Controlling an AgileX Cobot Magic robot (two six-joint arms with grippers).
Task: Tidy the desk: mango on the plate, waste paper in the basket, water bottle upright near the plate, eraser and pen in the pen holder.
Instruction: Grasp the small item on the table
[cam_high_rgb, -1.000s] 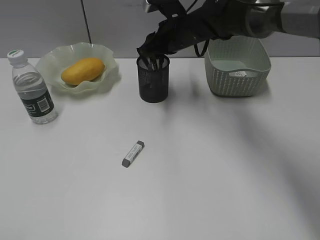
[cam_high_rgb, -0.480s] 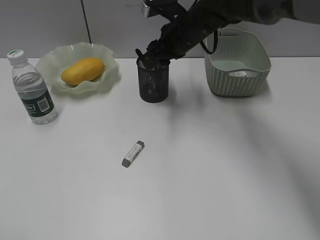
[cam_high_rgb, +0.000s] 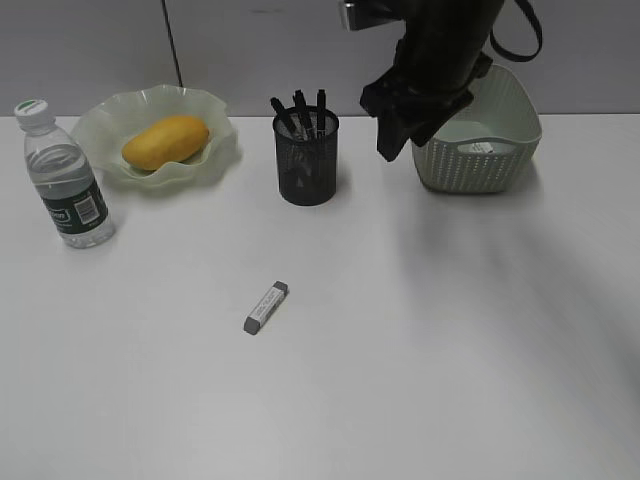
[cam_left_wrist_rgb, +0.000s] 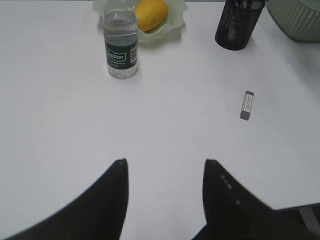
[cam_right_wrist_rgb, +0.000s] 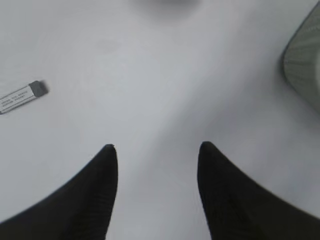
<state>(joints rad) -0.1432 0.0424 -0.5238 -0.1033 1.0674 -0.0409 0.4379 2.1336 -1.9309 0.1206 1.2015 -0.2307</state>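
The mango (cam_high_rgb: 166, 141) lies on the wavy green plate (cam_high_rgb: 215, 112). The water bottle (cam_high_rgb: 66, 180) stands upright left of the plate, also in the left wrist view (cam_left_wrist_rgb: 120, 47). The black mesh pen holder (cam_high_rgb: 307, 165) holds pens (cam_high_rgb: 300, 112). The grey eraser (cam_high_rgb: 265, 307) lies on the white desk (cam_high_rgb: 420, 330); it shows in the left wrist view (cam_left_wrist_rgb: 246, 104) and the right wrist view (cam_right_wrist_rgb: 21, 96). The waste paper (cam_high_rgb: 480, 147) lies in the basket (cam_high_rgb: 470, 165). My right gripper (cam_high_rgb: 395, 135) is open and empty, raised between holder and basket. My left gripper (cam_left_wrist_rgb: 165, 167) is open and empty.
A grey wall panel runs behind the desk. The basket's corner (cam_right_wrist_rgb: 305, 65) shows at the right edge of the right wrist view. The left arm is out of the exterior view.
My right gripper has lifted off the pen holder and swung right toward the basket. A pen stays standing in the holder. Nothing else moved.
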